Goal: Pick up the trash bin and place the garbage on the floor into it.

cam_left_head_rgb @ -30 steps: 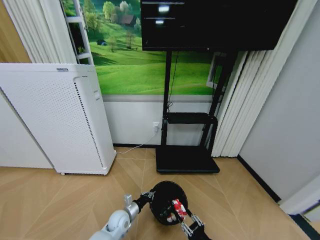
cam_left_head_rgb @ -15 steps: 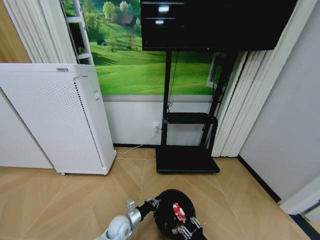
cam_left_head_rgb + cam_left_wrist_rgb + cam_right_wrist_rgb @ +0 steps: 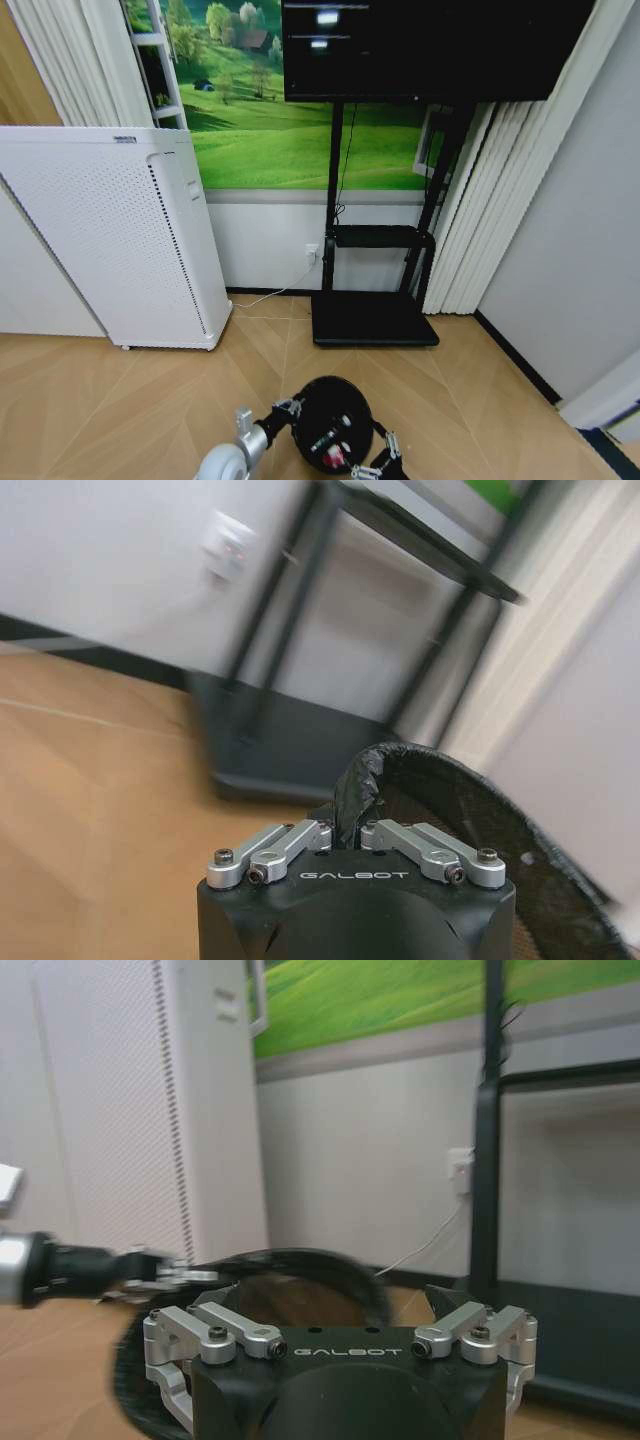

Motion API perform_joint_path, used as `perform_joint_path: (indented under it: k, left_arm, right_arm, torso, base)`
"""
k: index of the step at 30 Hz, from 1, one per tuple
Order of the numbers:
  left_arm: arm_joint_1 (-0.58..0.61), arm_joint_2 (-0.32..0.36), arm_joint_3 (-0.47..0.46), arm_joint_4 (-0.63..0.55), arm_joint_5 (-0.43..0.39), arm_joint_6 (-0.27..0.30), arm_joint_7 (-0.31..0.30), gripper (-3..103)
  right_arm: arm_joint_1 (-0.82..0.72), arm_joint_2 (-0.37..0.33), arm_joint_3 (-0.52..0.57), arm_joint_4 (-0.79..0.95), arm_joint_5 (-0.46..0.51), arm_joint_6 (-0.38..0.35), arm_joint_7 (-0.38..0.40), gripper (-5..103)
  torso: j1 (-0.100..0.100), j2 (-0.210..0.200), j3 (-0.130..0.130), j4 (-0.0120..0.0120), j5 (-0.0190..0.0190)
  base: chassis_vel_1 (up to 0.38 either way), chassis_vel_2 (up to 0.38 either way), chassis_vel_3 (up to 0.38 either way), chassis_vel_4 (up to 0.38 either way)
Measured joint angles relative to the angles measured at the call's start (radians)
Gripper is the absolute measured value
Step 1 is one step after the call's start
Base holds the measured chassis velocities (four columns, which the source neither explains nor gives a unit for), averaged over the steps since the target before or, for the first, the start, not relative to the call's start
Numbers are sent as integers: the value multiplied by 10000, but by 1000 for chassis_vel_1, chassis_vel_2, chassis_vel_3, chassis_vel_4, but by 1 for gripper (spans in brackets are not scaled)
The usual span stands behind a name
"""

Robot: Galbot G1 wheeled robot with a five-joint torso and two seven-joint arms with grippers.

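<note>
The black round trash bin [image 3: 333, 420] hangs just above the floor [image 3: 110, 400], held by its rim. My left gripper [image 3: 287, 409] is shut on the bin's left rim; in the left wrist view its fingers pinch the black rim [image 3: 352, 790]. Inside the bin lie pieces of garbage: a red-and-white piece [image 3: 335, 459] and a greenish one [image 3: 324, 439]. My right gripper [image 3: 381, 463] stands open at the bin's near right edge with nothing in it. From the right wrist, the bin's rim [image 3: 290, 1265] shows just ahead.
A white perforated appliance [image 3: 110, 240] stands at the left against the wall. A black TV stand with a flat base [image 3: 372, 320] is straight behind the bin. A cable [image 3: 268, 296] runs along the skirting. Curtains and a grey wall close the right side.
The red-and-white piece that my right gripper held over the bin now lies inside it. The right gripper has opened. The bin has shifted slightly left.
</note>
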Motion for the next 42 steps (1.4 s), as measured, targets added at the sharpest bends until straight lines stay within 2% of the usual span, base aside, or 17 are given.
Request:
perform_joint_path:
  k: [1, 2, 3, 4, 6, 7, 8, 10, 11, 13, 14, 17, 26, 33, 34, 37, 42]
  left_arm:
    - [0, 0, 0, 0, 0, 0, 0, 7]
    - [325, 89, -647, -450, 22, 155, -406, 7]
    - [1002, 203, -1820, -1166, -123, 535, -1218, 7]
    - [1002, 203, -1820, -1166, -123, 535, -1218, 7]
    - [1754, 202, -2988, -1739, -318, 910, -1856, 7]
    - [2405, 96, -3959, -2098, -459, 1126, -2183, 7]
    - [2405, 96, -3959, -2098, -459, 1126, -2183, 7]
    - [3654, -336, -5616, -2652, -848, 1360, -2628, 7]
    - [3654, -336, -5616, -2652, -848, 1360, -2628, 7]
    - [4695, -806, -6683, -2899, -1203, 1386, -2652, 7]
    - [4695, -806, -6683, -2899, -1203, 1386, -2652, 7]
    - [5503, -995, -7546, -2861, -1573, 1167, -2215, 7]
    - [5972, -934, -8271, -1986, -1958, 368, -1701, 7]
    - [5699, -905, -8104, -1456, -1950, 56, -1426, 7]
    - [5580, -857, -7998, -1239, -1935, -82, -1030, 7]
    - [5429, -812, -7753, -923, -1833, -146, -662, 7]
    - [5261, -805, -7493, -449, -1594, -158, -650, 7]
  right_arm:
    - [0, 0, 0, 0, 0, 0, 0, 100]
    - [114, 46, 138, 62, 213, 0, 237, 100]
    - [326, 125, 364, 198, 563, -124, 614, 100]
    - [326, 125, 364, 198, 563, -124, 614, 100]
    - [522, 193, 530, 301, 865, -264, 855, 100]
    - [644, 241, 614, 364, 1036, -359, 980, 100]
    - [644, 241, 614, 364, 1036, -359, 980, 100]
    - [786, 324, 690, 399, 1132, -418, 1078, 100]
    - [786, 324, 690, 399, 1132, -418, 1078, 100]
    - [835, 427, 691, 364, 1135, -420, 1098, 100]
    - [835, 427, 691, 364, 1135, -420, 1098, 100]
    - [728, 782, 726, 292, 1020, -308, 1120, 100]
    - [875, 1161, 629, 187, 894, -236, 1304, 100]
    - [1031, 1152, 716, 143, 1128, -229, 1504, 100]
    - [1004, 1149, 775, 142, 1188, -166, 1521, 100]
    - [917, 1140, 835, 96, 1190, -62, 1522, 100]
    - [926, 1142, 894, 52, 1179, -30, 1526, 100]
  torso:
    - [0, 0, 0, 0, 0]
    - [0, 0, 0, 0, 3]
    - [0, -1, 0, 0, 1]
    - [0, -1, 0, 0, 1]
    - [0, 0, 0, 2, 2]
    - [0, 0, 0, 2, 2]
    - [0, 0, 0, 2, 2]
    - [0, 0, -1, 3, 4]
    - [0, 0, -1, 3, 4]
    - [0, 0, -1, 8, -1]
    - [0, 0, -1, 8, -1]
    - [0, 1, -1, 4, 5]
    - [0, 0, -1, 2, 1]
    - [3, 0, 0, 0, -2]
    - [3, 0, 0, 0, 1]
    - [2, 0, 1, -1, 4]
    - [2, 0, 0, -2, 3]
  base:
    - [0, 0, 0, 0]
    - [0, 0, 0, 0]
    - [0, 0, 0, 0]
    - [0, 0, 0, 0]
    - [0, 0, 0, 0]
    - [0, 0, 0, 0]
    - [0, 0, 0, 0]
    - [0, 0, 0, 0]
    - [0, 0, 0, 0]
    - [0, 0, 0, 0]
    - [0, 0, 0, 0]
    - [0, 0, 0, 0]
    - [57, 56, -57, -64]
    - [99, 105, -115, -108]
    - [0, 0, 0, 0]
    - [0, 0, 0, 0]
    - [-10, -9, 7, 9]
